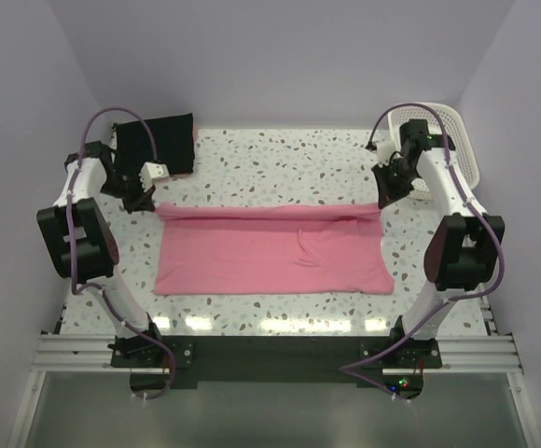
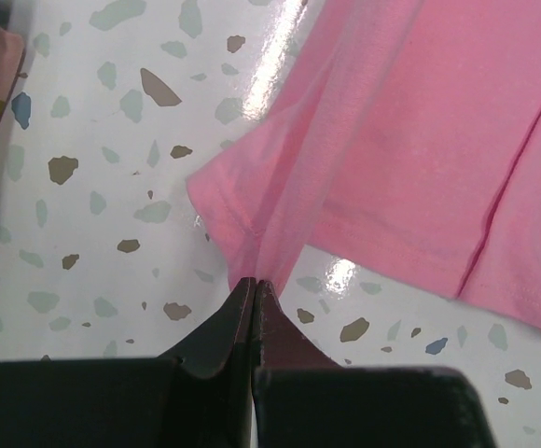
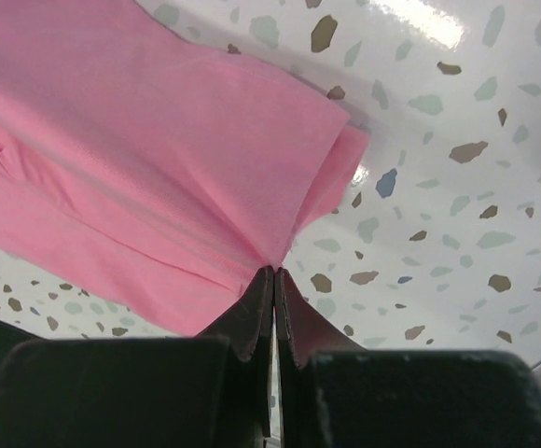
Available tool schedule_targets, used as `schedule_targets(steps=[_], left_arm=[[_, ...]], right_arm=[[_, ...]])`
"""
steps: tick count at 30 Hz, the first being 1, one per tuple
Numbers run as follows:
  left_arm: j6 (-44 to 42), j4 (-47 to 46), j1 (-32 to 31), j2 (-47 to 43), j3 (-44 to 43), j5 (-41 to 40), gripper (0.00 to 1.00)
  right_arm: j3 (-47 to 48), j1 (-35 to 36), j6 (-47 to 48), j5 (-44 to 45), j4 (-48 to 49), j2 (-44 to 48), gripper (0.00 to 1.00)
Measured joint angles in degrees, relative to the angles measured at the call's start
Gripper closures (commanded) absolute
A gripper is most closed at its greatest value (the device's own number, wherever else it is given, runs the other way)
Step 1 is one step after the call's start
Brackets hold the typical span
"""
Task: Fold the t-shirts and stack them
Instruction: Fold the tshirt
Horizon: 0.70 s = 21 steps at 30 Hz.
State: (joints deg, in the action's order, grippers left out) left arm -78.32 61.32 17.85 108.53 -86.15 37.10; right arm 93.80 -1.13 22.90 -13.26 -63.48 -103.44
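Note:
A pink t-shirt [image 1: 270,254] lies spread across the middle of the speckled table, its far edge lifted into a raised fold. My left gripper [image 1: 149,201] is shut on the far left corner of that edge; in the left wrist view the pink t-shirt [image 2: 410,140] runs into the tips of the left gripper [image 2: 255,282]. My right gripper [image 1: 385,201] is shut on the far right corner, and the pink t-shirt [image 3: 159,177] is pinched in the right gripper [image 3: 274,271]. A folded black t-shirt [image 1: 159,142] lies at the back left, partly behind the left arm.
A white lattice basket [image 1: 452,140] stands at the back right corner, behind the right arm. Walls close in the table [image 1: 280,154] at the back and both sides.

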Motion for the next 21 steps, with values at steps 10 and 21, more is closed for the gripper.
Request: schedule_targets(steps=[10, 21], left_arm=[[-4.46, 1.01, 0.7, -1.99, 3.74, -0.5, 1.0], [-5.09, -5.07, 0.39, -3.82, 14.99, -4.02, 1.0]], right_arm=[[-10.51, 0.0, 0.02, -0.15, 0.46, 4.22, 1.0], [-19.71, -0.02, -1.46, 0.28, 7.13, 1.97, 1.0]])
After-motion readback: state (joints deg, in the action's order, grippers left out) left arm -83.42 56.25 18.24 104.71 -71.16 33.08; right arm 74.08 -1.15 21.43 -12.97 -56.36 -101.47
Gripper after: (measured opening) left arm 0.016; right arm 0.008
